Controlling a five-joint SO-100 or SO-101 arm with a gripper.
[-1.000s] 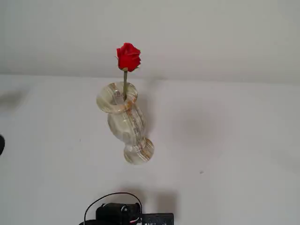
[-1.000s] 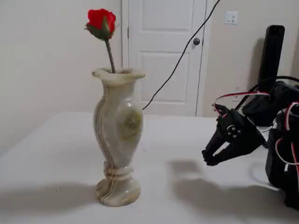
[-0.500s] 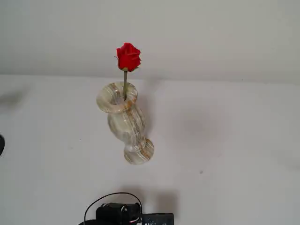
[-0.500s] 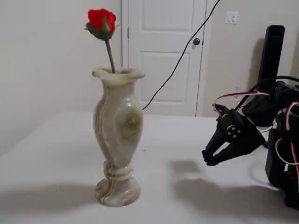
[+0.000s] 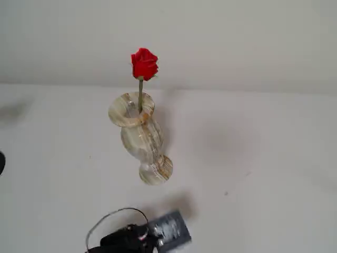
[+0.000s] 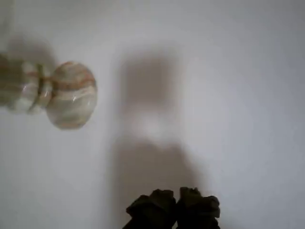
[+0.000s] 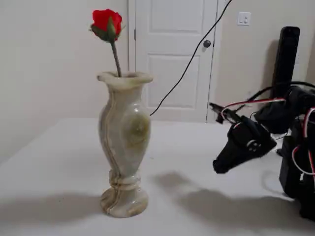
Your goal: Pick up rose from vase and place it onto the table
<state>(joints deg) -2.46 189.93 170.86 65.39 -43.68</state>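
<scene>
1. Rose: the small bright red rosebud on its thin grey-green stem [image 7: 107, 24] stands in the mouth of the marbled cream-and-tan stone-look vase [image 7: 124, 142]. In both fixed views the bloom rises clear above the flared rim, and the vase is upright on the plain white table [image 7: 59, 157].
2. What we see changed in the last half second is the arm, not the flower. In the side fixed view the black two-finger gripper [image 7: 220, 166] has rolled about its wrist: the fingers that showed a gap before now read as one closed dark wedge pointing down toward the table.
3. In the high fixed view the arm's end at the bottom edge has swung and tilted, while rose [image 5: 144, 64] and vase [image 5: 138, 132] sit exactly where they were.
4. The wrist view shows the fingertips [image 6: 151, 206] pressed together at the bottom edge, clenched on nothing, with the round foot of the vase [image 6: 71, 93] off to the upper left and bare table below.
5. We judge the task barely begun: the gripper is well apart from the vase and far below the bloom.
6. We would expect the jaws to need opening and lifting to stem height above the rim.
</scene>
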